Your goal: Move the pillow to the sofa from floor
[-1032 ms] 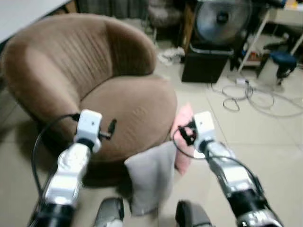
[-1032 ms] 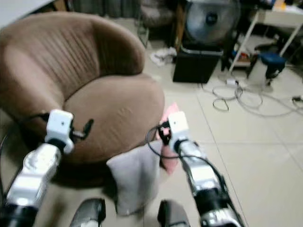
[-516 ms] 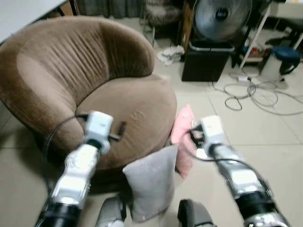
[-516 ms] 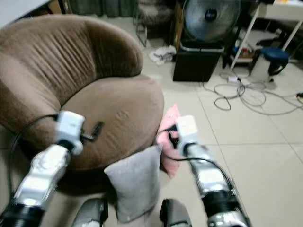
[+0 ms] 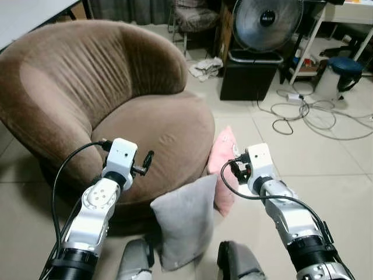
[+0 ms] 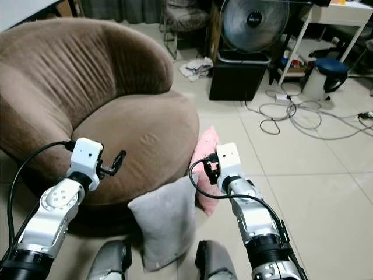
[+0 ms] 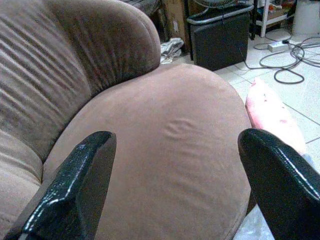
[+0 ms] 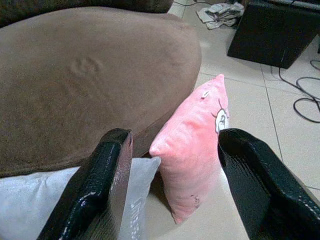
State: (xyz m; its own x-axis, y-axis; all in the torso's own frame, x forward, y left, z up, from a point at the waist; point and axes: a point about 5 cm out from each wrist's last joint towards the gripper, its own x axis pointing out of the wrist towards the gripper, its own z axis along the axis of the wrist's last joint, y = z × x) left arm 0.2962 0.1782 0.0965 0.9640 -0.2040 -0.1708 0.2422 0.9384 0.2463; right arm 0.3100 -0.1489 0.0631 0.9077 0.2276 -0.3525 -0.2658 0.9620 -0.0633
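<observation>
Both pillows, pink [image 8: 192,150] and grey [image 5: 185,220], lean against the sofa [image 5: 157,134]. The right gripper [image 8: 175,185] hovers spread wide before the pink one. The left gripper [image 7: 175,185] gapes above the seat.

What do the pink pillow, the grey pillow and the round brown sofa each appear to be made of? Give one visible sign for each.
Pink pillow: seemingly plush fleece, with a soft fuzzy sheen.
Grey pillow: probably smooth woven fabric, matt and flat.
Round brown sofa: likely suede-like velvet, with ribbed back folds and a dented nap.

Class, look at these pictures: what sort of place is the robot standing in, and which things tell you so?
Probably a lived-in home room: a round brown sofa, a pink pillow and a grey pillow on the tiled floor, and a standing fan.
</observation>
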